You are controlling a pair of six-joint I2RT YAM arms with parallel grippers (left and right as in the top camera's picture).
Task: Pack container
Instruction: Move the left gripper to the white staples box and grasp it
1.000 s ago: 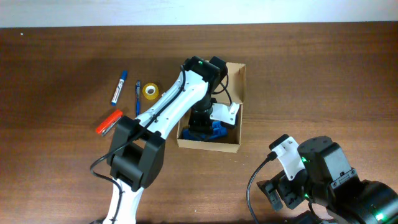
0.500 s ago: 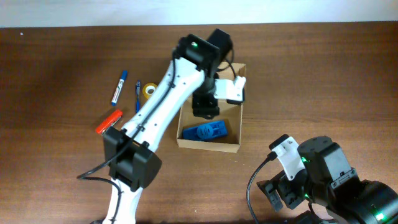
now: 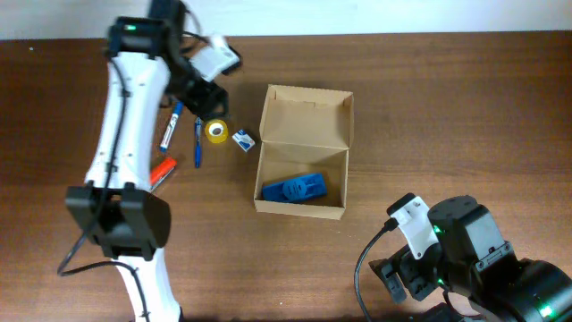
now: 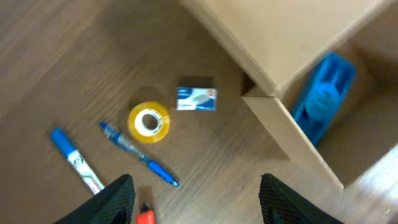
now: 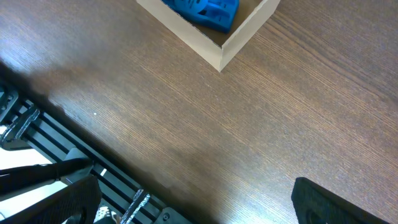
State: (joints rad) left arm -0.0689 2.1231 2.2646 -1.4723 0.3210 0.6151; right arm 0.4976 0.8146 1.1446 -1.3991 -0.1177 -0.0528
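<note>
The tan cardboard container (image 3: 304, 116) stands open at the table's middle, its flap lid folded back, with a blue stapler (image 3: 293, 189) inside; the box (image 4: 292, 56) and stapler (image 4: 323, 93) also show in the left wrist view. My left gripper (image 3: 198, 91) is open and empty, high over the stationery to the left of the box. Below it lie a yellow tape roll (image 4: 148, 122), a small blue-white box (image 4: 196, 99), a blue pen (image 4: 140, 154), a blue marker (image 4: 76, 160) and an orange marker (image 4: 145, 217). My right gripper (image 5: 193, 205) is open and empty at the table's front right.
The container's near corner (image 5: 221, 53) with the blue stapler (image 5: 205, 11) shows in the right wrist view. The table's front edge and a black rail (image 5: 56, 174) lie below the right gripper. In the overhead view the orange marker (image 3: 159, 172) lies far left.
My left arm has lifted out of the container and swung left over the stationery. The blue stapler stays in the box. The right arm has not moved.
</note>
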